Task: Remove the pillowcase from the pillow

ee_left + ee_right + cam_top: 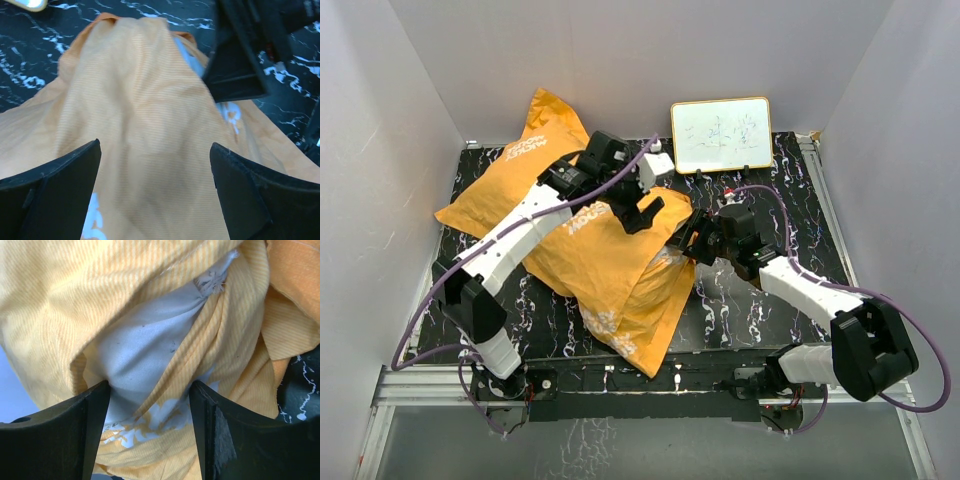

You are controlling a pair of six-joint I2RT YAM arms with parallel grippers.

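Note:
The orange pillowcase (590,255) lies crumpled across the left and middle of the black table, covering the pillow. My left gripper (645,212) is open just above its upper right part; in the left wrist view (155,145) the fingers stand wide apart over smooth orange fabric (140,110). My right gripper (692,240) is at the case's right edge. In the right wrist view (150,385) its fingers squeeze a bunch of pillowcase (75,290) with the white pillow (135,345) showing through the opening.
A small framed whiteboard (722,135) stands at the back of the table (770,290). White walls close in the left, back and right sides. The right gripper's black body (240,50) is close to the left gripper.

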